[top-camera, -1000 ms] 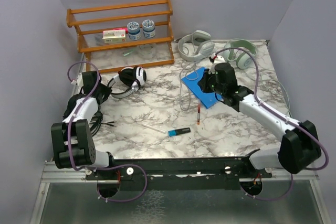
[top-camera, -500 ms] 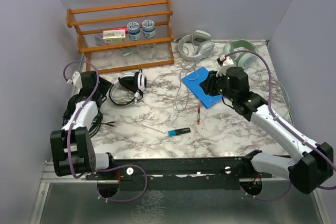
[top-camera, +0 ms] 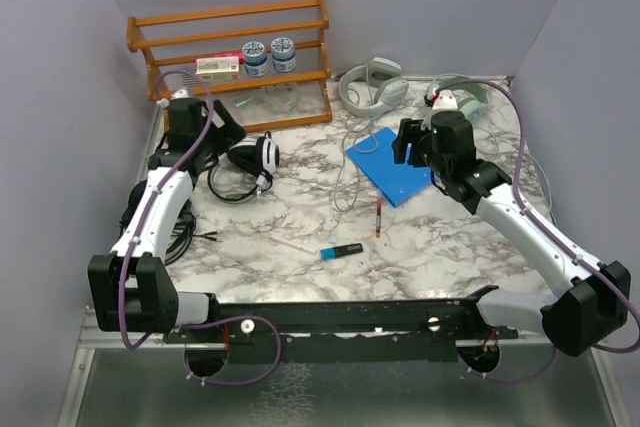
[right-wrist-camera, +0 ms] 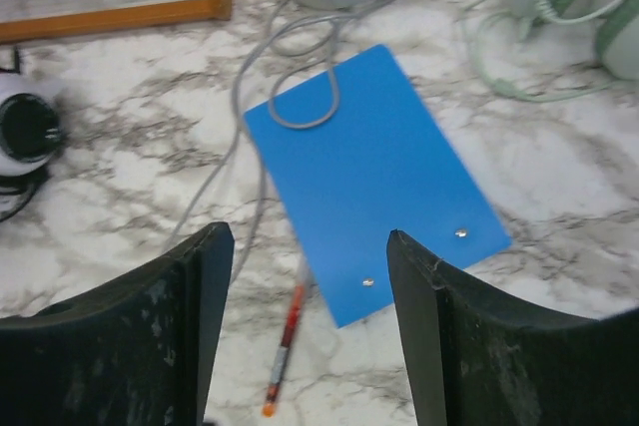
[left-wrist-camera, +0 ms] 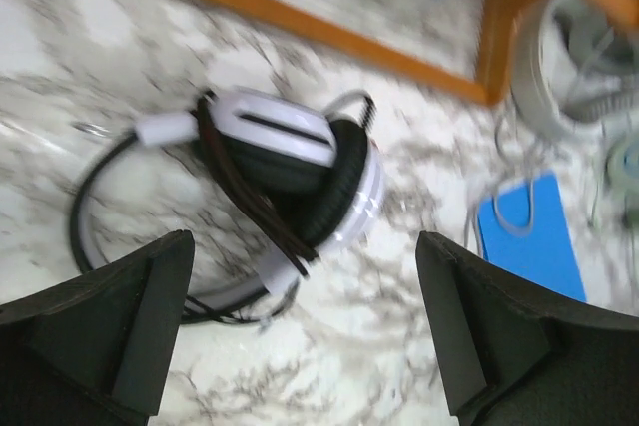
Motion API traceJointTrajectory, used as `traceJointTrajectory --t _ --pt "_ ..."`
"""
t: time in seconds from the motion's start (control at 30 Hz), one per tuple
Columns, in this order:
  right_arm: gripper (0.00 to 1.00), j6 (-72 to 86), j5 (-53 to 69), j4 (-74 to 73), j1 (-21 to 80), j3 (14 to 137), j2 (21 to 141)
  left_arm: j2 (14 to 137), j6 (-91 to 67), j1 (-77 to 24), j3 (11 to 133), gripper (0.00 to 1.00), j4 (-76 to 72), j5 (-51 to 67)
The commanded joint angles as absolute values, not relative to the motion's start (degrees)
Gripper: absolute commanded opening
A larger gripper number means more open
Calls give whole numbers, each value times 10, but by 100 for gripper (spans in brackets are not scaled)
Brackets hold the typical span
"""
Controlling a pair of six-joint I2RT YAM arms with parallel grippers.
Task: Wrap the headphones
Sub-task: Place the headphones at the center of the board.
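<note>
Toward the left rear of the marble bench [top-camera: 300,202], just in front of a wooden rack [top-camera: 230,42], the white-and-black headphones [top-camera: 255,155] lie folded. A dark cord crosses their ear cups and loops on the bench beside them. Above them hangs the left pincer [left-wrist-camera: 300,246], its jaws wide apart and gripping nothing. Farther back, near the centre, sits a pale grey-white pair [top-camera: 372,85], whose grey cord trails over a blue card [top-camera: 392,167]. Over that card the right pincer [right-wrist-camera: 310,236] is also spread apart and empty. A red pen [top-camera: 379,219] lies just in front of the card. On the rack, a small box [top-camera: 218,68] and two jars [top-camera: 270,55] carry print too small to read.
</note>
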State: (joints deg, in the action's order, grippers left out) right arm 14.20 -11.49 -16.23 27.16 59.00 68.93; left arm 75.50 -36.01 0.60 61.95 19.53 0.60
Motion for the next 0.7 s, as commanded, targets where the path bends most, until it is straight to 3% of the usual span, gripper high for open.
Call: traceJointTrajectory --t 0.0,0.13,0.23,0.33,0.5,0.67 --pt "74 145 -156 -140 225 612 727 767 -321 -51 614 99 270 58" --pt "93 201 -146 -129 153 621 753 750 -330 -61 596 99 288 37" --pt "99 224 -152 -127 100 631 773 728 -289 -60 589 99 291 27" --pt "100 226 -125 -128 76 657 811 710 -270 -59 582 99 296 34" --pt "100 231 -59 -86 77 680 863 704 -225 -59 582 99 302 147" --pt "100 298 -78 -105 82 751 949 670 -213 -59 565 99 303 133"
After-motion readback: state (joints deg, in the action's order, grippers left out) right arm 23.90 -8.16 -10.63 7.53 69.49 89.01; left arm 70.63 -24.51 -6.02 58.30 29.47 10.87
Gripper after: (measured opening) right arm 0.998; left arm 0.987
